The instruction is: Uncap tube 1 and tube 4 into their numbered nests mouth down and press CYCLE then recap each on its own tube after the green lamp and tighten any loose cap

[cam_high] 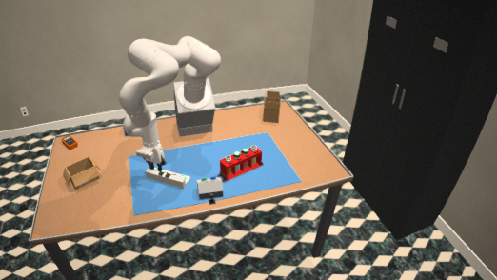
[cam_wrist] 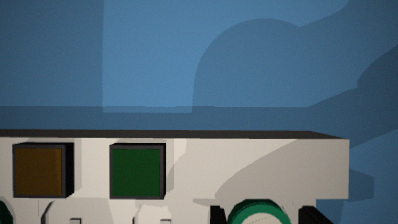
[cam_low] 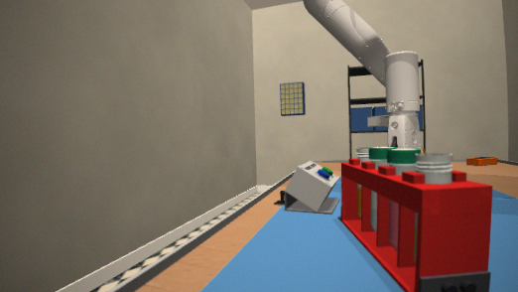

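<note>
My gripper [cam_high: 155,167] stands low over the left end of the white cap tray [cam_high: 168,177]. In the wrist view its fingers are open, a little apart from a green cap [cam_wrist: 259,212] that sits in the tray's end nest between them. Another green cap [cam_wrist: 3,210] shows at the frame's left edge. The amber lamp [cam_wrist: 38,170] and the green lamp [cam_wrist: 137,171] both look dark. The red rack [cam_high: 241,162] holds several tubes; the nearest tube [cam_low: 434,168] has a bare grey top and the two middle ones carry green caps [cam_low: 403,156]. The key housing [cam_high: 210,187] has a blue key [cam_low: 324,174] and a green key [cam_low: 327,170].
An open cardboard box [cam_high: 82,172] and an orange device [cam_high: 69,142] lie at the table's left. A brown box [cam_high: 271,105] stands at the back right. The arm's grey pedestal [cam_high: 194,109] is behind the blue mat. A black cabinet [cam_high: 419,110] stands to the right of the table.
</note>
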Controlling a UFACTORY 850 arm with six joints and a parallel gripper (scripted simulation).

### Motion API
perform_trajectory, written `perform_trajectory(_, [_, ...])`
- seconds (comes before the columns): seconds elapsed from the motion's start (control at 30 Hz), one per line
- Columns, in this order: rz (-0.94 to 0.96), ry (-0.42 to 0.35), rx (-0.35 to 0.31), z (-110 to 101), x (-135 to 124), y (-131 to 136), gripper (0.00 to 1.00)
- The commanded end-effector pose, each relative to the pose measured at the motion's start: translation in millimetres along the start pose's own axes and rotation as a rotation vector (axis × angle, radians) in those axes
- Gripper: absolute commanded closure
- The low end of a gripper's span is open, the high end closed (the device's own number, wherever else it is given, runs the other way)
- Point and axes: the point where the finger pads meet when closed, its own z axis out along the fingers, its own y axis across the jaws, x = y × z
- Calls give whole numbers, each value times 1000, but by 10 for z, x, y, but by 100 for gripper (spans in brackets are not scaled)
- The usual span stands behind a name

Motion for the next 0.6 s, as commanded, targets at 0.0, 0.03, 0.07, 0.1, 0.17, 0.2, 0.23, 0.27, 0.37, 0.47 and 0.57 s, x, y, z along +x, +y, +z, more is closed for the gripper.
perform_trajectory(0.0, [0,1,0,-2,3,1,54])
perform_trajectory(0.03, [0,1,0,-2,3,1,54])
perform_trajectory(0.07, [0,1,0,-52,3,1,54])
perform_trajectory(0.1, [0,1,0,-102,3,1,54])
perform_trajectory(0.17, [0,1,0,-201,2,1,54])
perform_trajectory(0.2, [0,1,0,-251,2,1,54])
perform_trajectory(0.23, [0,1,0,-251,2,1,54])
perform_trajectory(0.27, [0,1,0,-251,2,1,54])
perform_trajectory(0.37, [0,1,0,-401,2,1,54])
perform_trajectory(0.47, [0,1,0,-552,3,1,54])
perform_trajectory(0.57, [0,1,0,-702,3,1,54])
